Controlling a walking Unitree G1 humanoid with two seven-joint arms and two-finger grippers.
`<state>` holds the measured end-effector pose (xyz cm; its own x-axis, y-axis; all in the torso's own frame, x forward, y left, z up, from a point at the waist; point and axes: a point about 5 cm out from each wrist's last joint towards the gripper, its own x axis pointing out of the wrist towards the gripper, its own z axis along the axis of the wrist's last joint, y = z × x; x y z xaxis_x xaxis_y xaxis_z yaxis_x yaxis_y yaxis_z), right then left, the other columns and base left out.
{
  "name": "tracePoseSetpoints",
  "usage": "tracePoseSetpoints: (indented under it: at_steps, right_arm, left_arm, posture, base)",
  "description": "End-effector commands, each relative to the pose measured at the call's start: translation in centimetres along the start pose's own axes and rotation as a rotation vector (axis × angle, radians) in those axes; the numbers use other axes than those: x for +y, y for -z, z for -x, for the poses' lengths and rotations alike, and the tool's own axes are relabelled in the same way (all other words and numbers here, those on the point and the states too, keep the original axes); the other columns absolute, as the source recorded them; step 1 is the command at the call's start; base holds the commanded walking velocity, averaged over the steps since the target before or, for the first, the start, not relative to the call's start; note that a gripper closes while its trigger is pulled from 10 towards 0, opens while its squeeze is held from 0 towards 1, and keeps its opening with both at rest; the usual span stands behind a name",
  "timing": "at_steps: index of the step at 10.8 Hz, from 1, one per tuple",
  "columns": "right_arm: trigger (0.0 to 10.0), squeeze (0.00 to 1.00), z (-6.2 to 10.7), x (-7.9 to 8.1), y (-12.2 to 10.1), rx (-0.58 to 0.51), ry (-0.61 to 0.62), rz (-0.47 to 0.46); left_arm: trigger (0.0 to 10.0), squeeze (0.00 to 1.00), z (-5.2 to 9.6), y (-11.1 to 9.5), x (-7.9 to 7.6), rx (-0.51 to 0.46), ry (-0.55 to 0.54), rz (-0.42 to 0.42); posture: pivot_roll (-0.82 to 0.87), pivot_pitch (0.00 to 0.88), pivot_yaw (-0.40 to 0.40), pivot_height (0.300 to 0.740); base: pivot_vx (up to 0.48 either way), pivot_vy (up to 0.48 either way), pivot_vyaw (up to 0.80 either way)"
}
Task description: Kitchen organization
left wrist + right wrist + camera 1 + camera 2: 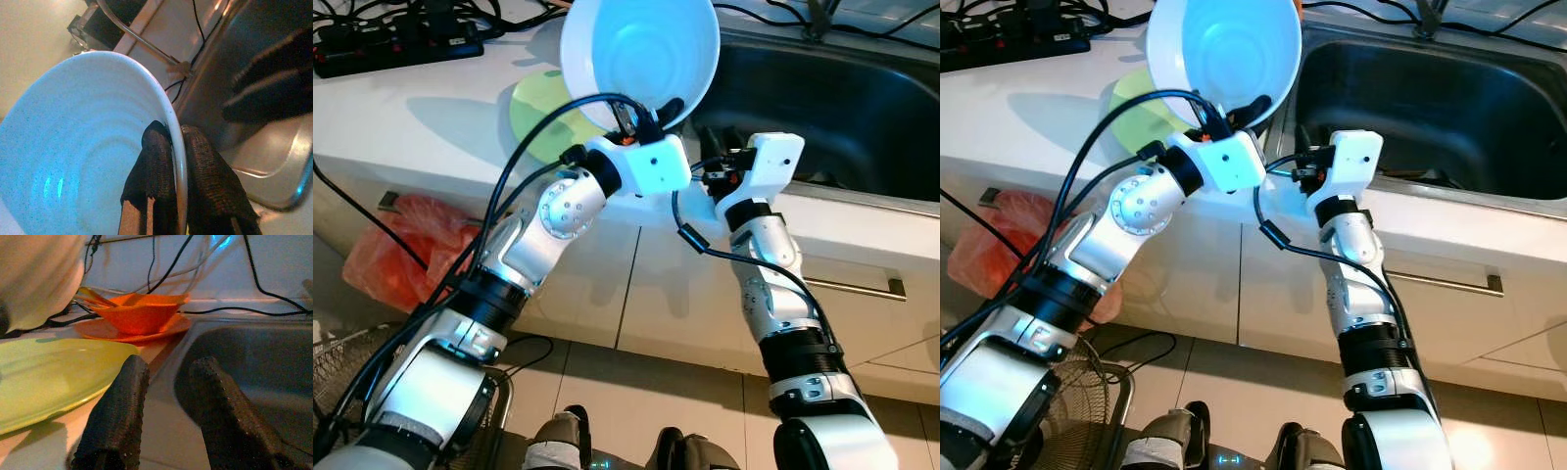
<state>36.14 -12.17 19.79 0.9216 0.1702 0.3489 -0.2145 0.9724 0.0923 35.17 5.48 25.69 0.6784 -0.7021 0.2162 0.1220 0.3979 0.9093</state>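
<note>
Head views: nearest the camera are the robot's two silver arms, reaching up to the counter (431,117) edge. The left gripper (646,116) holds a white bowl (641,59) by its lower rim, tilted with its inside facing the camera, above the counter just left of the sink (842,108). A green plate (543,117) lies flat on the counter behind the bowl. The right gripper (1304,137) hovers at the sink's near left corner. A power strip (391,44) lies far left of the sink; an orange bag (406,250) sits below, by the cabinets.

Left wrist view: both fingers (156,166) are closed on the bowl's rim, one inside and one outside.

Right wrist view: the right fingers (120,416) stand apart, holding nothing, over the sink's edge. An orange bowl (139,311) rests on an orange plate (127,330) beside the sink, beyond the green plate.
</note>
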Motion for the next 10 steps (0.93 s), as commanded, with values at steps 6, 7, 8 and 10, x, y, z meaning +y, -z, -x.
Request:
tracePoseSetpoints:
  at_steps: [6,7,8,10]
  right_arm:
    - [10.0,0.0,-0.6,-5.7,-3.0,-0.063,0.163,0.092]
    - [10.0,0.0,-0.6,-6.1,-3.3,-0.069,0.164,0.105]
    - [10.0,0.0,-0.6,-6.4,-3.5,-0.071,0.168,0.112]
    - [10.0,0.0,-0.5,-8.2,-4.5,-0.051,0.188,0.115]
  left_arm:
    - [10.0,0.0,-0.2,-1.5,-0.6,-0.055,-0.011,-0.019]
    - [10.0,0.0,-0.2,-1.4,-0.7,-0.052,-0.005,-0.022]
    - [10.0,0.0,-0.2,-1.3,-0.8,-0.051,0.001,-0.027]
    - [10.0,0.0,-0.4,-0.9,-1.6,-0.046,0.068,-0.1]
  posture:
    - [0.17,0.15,-0.047,0.74]
    - [0.17,0.148,-0.047,0.74]
    - [0.17,0.146,-0.046,0.74]
    - [0.17,0.146,-0.044,0.74]
  base:
    - [0.0,0.0,0.0]
    - [0.0,0.0,0.0]
    - [0.0,0.0,0.0]
    - [0.0,0.0,0.0]
